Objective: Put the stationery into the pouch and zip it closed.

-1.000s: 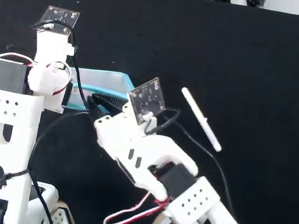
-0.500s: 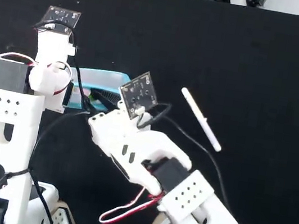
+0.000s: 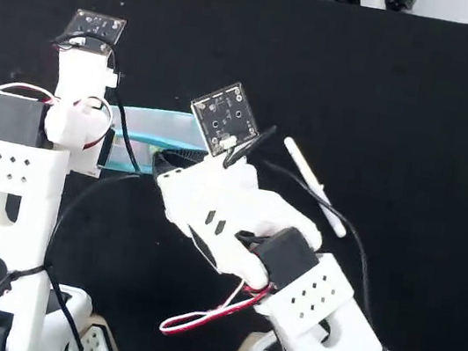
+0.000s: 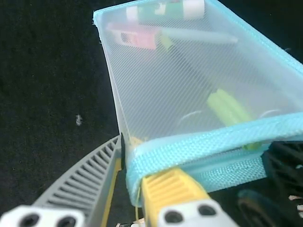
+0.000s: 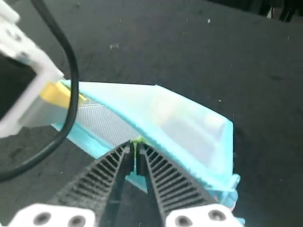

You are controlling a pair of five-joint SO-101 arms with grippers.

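A light blue mesh pouch (image 3: 160, 125) lies between the two arms. Through its side (image 4: 180, 85) I see a green and white stick (image 4: 165, 8), a pink item (image 4: 138, 38) and a green marker (image 4: 229, 108). My left gripper (image 4: 127, 153) is shut on the pouch's trimmed corner, grey finger on one side and yellow finger (image 4: 168, 189) on the other. At the zipper edge of the pouch (image 5: 184, 125) my right gripper (image 5: 135, 147) is shut at the end of the green marker. A white pen (image 3: 314, 186) lies on the table to the right of the pouch.
The table (image 3: 421, 116) is covered in black cloth. The right arm's body (image 3: 244, 222) crosses the middle toward the pouch, and a black cable (image 5: 66, 71) hangs beside the left gripper. The left arm's tower (image 3: 8, 193) stands at the near left.
The right arm's wrist shifted left, then turned and moved slightly back to the right along the pouch edge. The left arm, the pouch and the white pen stayed where they were.
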